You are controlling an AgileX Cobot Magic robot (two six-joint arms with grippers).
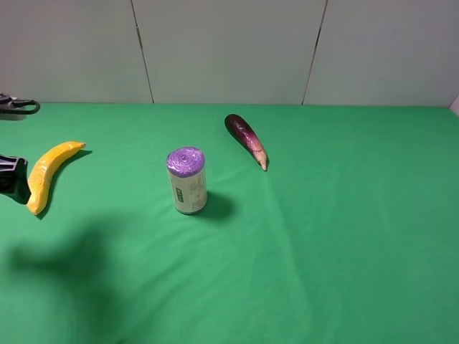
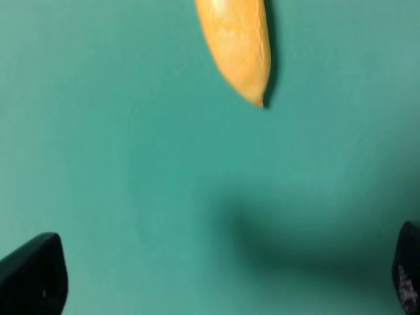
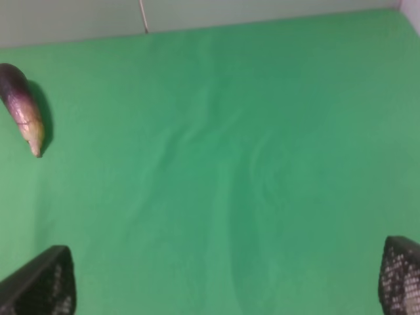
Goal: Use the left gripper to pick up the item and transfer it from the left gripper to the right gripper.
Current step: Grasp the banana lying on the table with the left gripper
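Left claw [image 2: 220, 281] spread wide, empty; banana [image 2: 237, 46] ahead of me on table [image 2: 98, 164], not yet between jaws. Reach step, I judge. Next: advance until jaws straddle banana, then pinch.

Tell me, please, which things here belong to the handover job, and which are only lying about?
Belong to the job: banana, left gripper, right gripper.
Only lying about: eggplant, purple-topped roll.
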